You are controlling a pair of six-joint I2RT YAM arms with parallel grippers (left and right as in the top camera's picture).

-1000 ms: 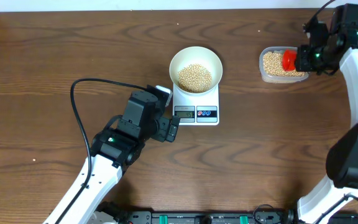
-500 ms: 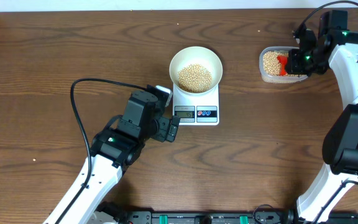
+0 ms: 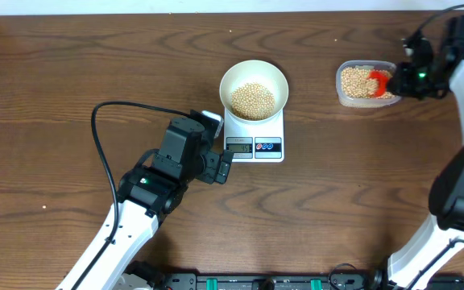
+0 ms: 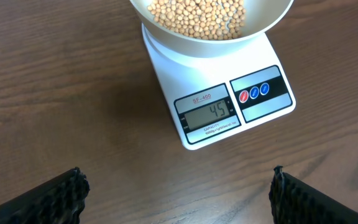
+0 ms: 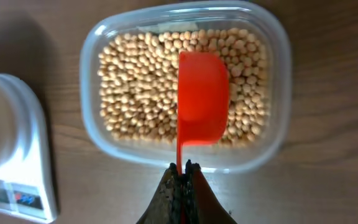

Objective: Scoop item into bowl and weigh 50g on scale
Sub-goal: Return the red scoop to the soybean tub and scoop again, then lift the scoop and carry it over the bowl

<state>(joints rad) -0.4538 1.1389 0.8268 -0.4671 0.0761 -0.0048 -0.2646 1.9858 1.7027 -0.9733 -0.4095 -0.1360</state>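
A white bowl (image 3: 253, 80) holding tan beans (image 3: 252, 100) stands on the white scale (image 3: 254, 143). In the left wrist view the scale (image 4: 225, 111) shows 45 on its display, under the bowl (image 4: 210, 28). My left gripper (image 4: 178, 190) is open and empty over the table just in front of the scale. My right gripper (image 5: 183, 168) is shut on the handle of a red scoop (image 5: 202, 99), which dips into the clear tub (image 5: 277, 93) full of beans (image 5: 135, 87). In the overhead view the scoop (image 3: 379, 80) sits in the tub (image 3: 364, 84).
The left arm's black cable (image 3: 103, 153) loops over the table at left. The scale's edge (image 5: 17, 143) shows at the left of the right wrist view. Bare wooden table (image 3: 337, 193) lies between scale and right arm.
My right gripper has shifted right and tilted, carrying the red scoop within the tub. The left arm, bowl and scale have not moved.
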